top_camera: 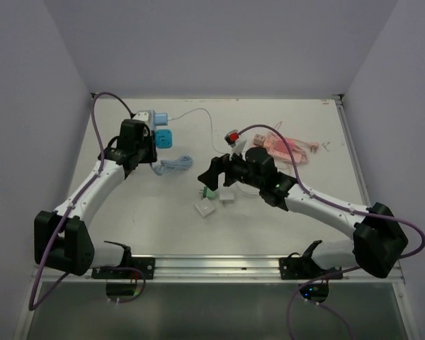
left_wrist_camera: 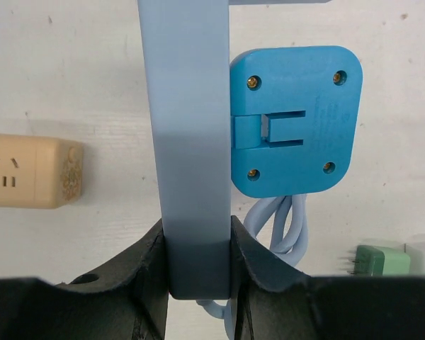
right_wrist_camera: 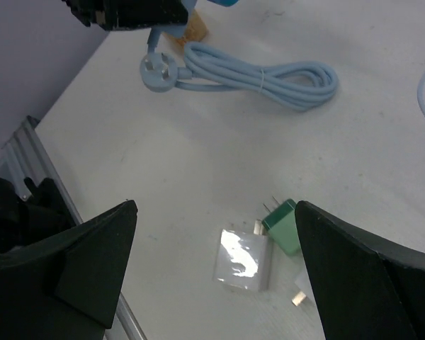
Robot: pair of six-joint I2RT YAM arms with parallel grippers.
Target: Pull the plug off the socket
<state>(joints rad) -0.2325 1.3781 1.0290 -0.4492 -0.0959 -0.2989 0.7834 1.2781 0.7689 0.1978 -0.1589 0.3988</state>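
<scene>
My left gripper (left_wrist_camera: 196,237) is shut on the near end of a pale blue socket strip (left_wrist_camera: 191,127), which runs straight away from the camera. A bright blue square plug (left_wrist_camera: 294,120) sits against the strip's right side, its underside with screws facing up. In the top view the left gripper (top_camera: 142,140) holds the strip (top_camera: 151,122) at the back left, with the blue plug (top_camera: 163,139) beside it. My right gripper (top_camera: 214,172) is open and empty at mid-table, hovering over loose plugs; in its own view the gripper (right_wrist_camera: 214,212) is wide open.
A light blue plug (top_camera: 162,116) with a thin white cable sits on the strip's far end. A coiled pale blue cable (right_wrist_camera: 269,78) lies near. A green plug (right_wrist_camera: 283,225) and a white plug (right_wrist_camera: 244,260) lie under the right gripper. A beige cube socket (left_wrist_camera: 32,171) lies left. A pink strip (top_camera: 287,149) lies back right.
</scene>
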